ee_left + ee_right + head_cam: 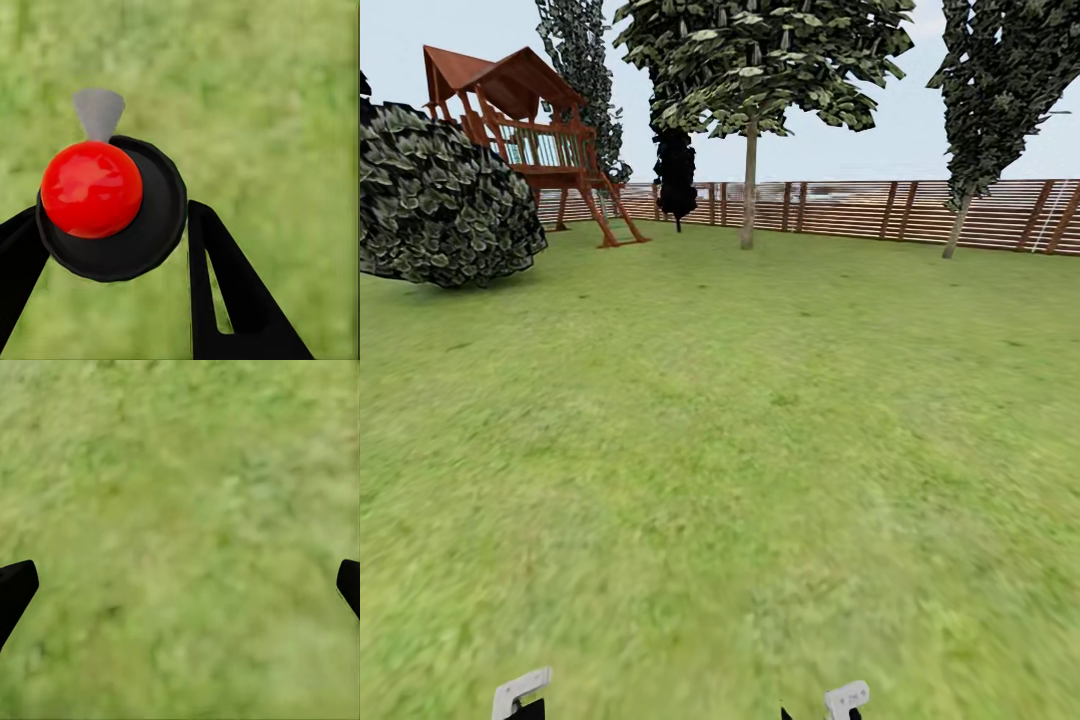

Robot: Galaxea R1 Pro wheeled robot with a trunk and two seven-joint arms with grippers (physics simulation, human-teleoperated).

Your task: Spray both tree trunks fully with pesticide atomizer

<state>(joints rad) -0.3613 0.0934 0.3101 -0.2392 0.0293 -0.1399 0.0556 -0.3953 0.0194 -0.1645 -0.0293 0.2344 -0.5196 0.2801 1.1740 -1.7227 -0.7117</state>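
Note:
The pesticide atomizer (154,225) shows end-on in the left wrist view as a black round body with a red ball and a grey cone at its far side. My left gripper (112,214) is shut on it, one black finger (225,292) against each side, above grass. My right gripper (180,585) is open with nothing between its fingers and only lawn below. In the head view a tall dark tree (1000,90) with a leaning trunk (958,228) stands far right at the fence. Another tall dark tree (575,50) rises behind the playset.
Grass lawn (740,450) stretches ahead to a brown slatted fence (860,210). A broad-crowned tree with a straight trunk (749,185) stands mid-back. A big leafy bush (440,200) and a red-brown wooden playset (530,130) are at the left.

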